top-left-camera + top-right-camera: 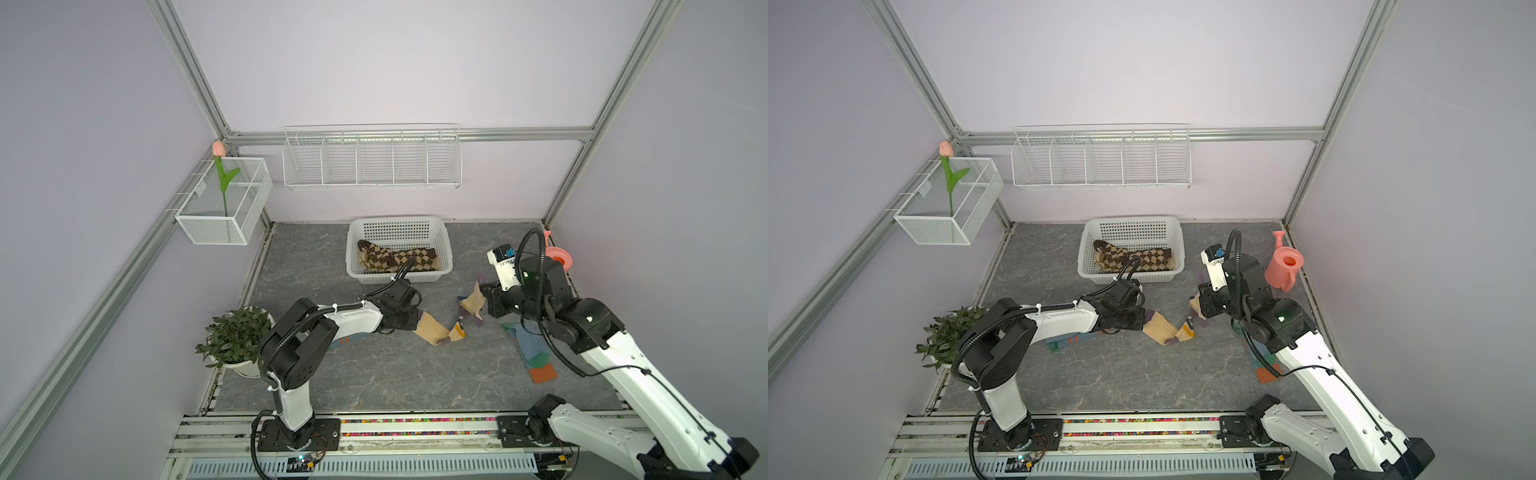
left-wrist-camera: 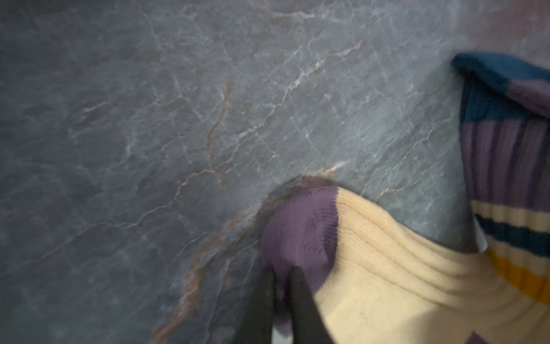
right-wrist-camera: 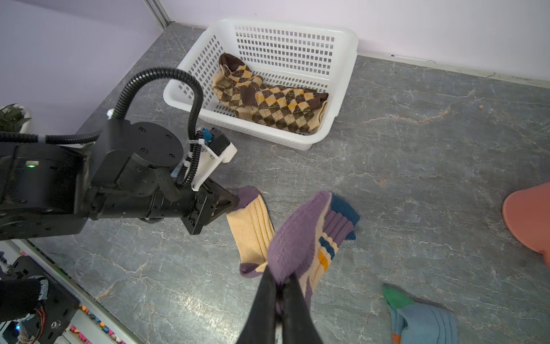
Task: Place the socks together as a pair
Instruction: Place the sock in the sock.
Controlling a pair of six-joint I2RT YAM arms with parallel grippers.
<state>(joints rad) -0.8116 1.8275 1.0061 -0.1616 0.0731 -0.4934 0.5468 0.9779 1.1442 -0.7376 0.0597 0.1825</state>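
Grey marbled bench (image 1: 374, 374) carries a white perforated basket (image 1: 397, 220) of brown-yellow argyle socks (image 1: 395, 259). My left jaws are closed on the purple toe of a cream ribbed sock (image 3: 253, 229), right jaws on its striped mate (image 3: 297, 238) alongside; my right arm (image 1: 623, 353) half-hides a blue-grey sock (image 1: 528, 351).

No text, brand or no. legible anywhere in my work cell. Only candidate: a line of dark print on the white camera mount (image 1: 504, 270) at my right wrist, visible in both top views but too small to make out.
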